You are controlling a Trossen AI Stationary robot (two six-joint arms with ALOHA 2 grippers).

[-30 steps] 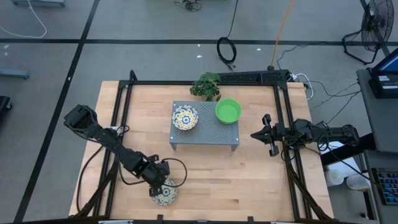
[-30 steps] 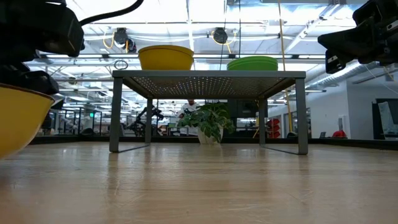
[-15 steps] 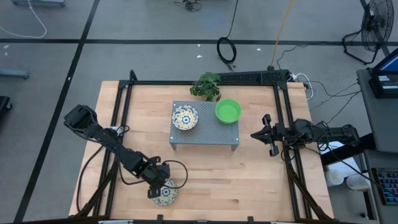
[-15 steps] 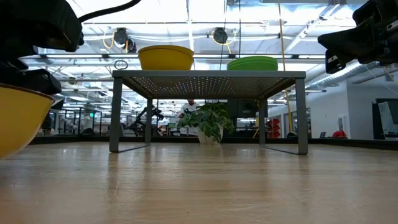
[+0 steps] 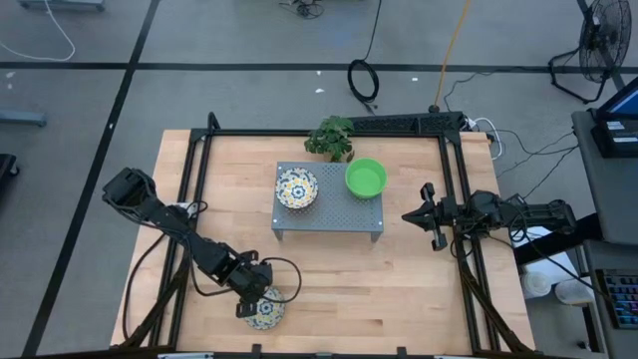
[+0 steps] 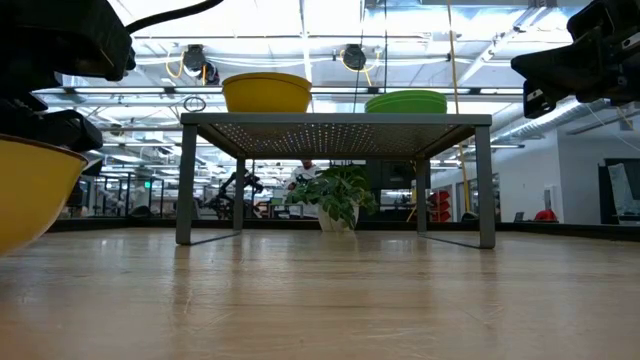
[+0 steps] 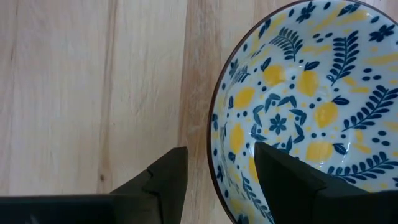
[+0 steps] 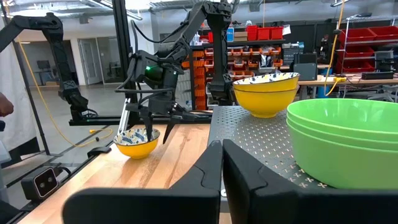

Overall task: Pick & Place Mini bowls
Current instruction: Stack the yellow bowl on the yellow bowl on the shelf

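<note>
— Left arm?
— Reaches down at the desk's [image 5: 399,289] near edge; the left gripper [image 5: 251,299] straddles the rim of a patterned bowl [image 5: 265,311] standing on the desk, fingers [image 7: 166,177] apart, one inside, one outside.

— Right arm?
— Held above the desk's right side, right gripper [image 5: 431,216] fingers together, holding nothing.

— Farther back?
— Patterned stack [image 5: 297,187] and green stack [image 5: 366,179] sit on the perforated stand [image 5: 334,214].

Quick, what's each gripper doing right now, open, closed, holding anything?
Left gripper: open, fingers straddling the rim of the floral bowl on the table.
Right gripper: shut, holding nothing, beside the metal stand.
</note>
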